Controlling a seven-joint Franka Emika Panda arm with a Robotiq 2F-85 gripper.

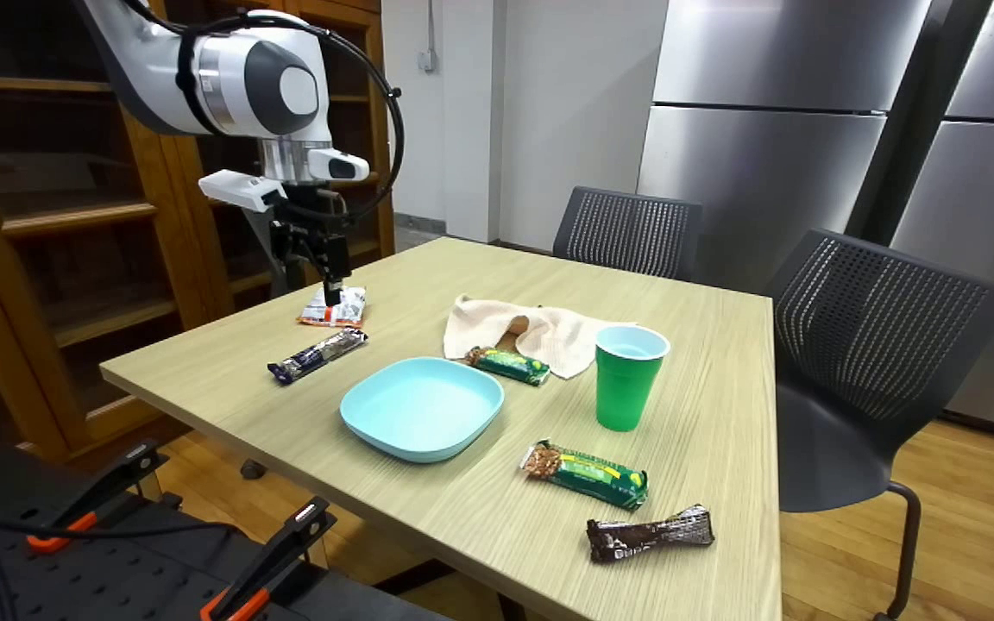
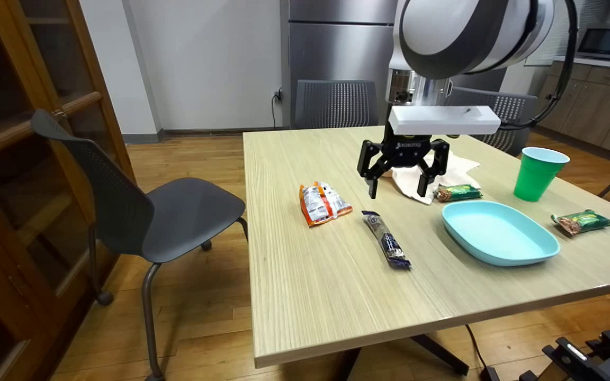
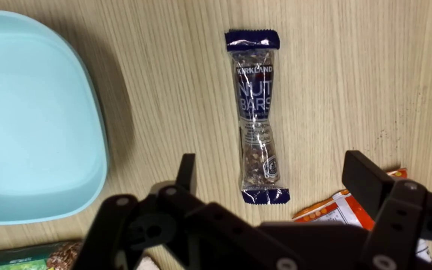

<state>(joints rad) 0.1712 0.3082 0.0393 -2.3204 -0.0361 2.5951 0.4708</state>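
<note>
My gripper is open above the table, its fingers wide apart with nothing held. Below and between them in the wrist view lies a Kirkland nut bar in a clear wrapper with dark blue ends. An orange and white snack bag is partly hidden behind the finger on the right; it lies flat on the table in both exterior views. A light blue plate sits to the left of the bar. In an exterior view the gripper hangs just behind the nut bar, clear of the tabletop.
Past the plate lie a green-wrapped bar and a crumpled pale cloth. A green cup stands upright. Nearby are another green-wrapped bar and a brown-wrapped bar. Chairs stand around the table.
</note>
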